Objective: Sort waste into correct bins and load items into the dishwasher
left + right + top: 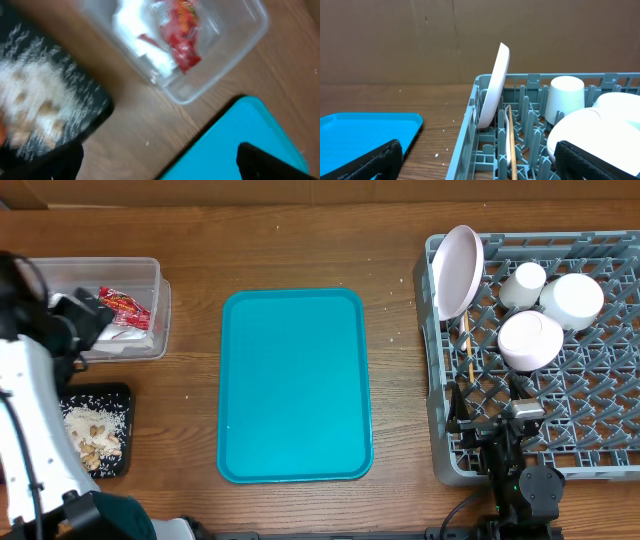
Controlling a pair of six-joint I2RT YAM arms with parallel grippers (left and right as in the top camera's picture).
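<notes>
**Wrapping up: waste binned, dishes racked**

Judging by how things lie, the job looks all but finished. On the left of the desk (300,240), the clear tub (160,310) holds the red wrapper (125,305) and white napkins (132,30). Nearer, the black tray (122,395) carries the rice scraps (92,430); a carrot cannot be made out with certainty. The teal tray (295,385) in the middle is bare. On the right, the dish rack (600,420) holds the upright plate (457,270), the cup (525,283), both bowls (572,298) (530,338) and a wooden chopstick and a white spoon. The left gripper (160,165) hovers spread and empty by the bins. The right gripper (480,162), also spread, holds nothing at the rack's near edge.
</notes>
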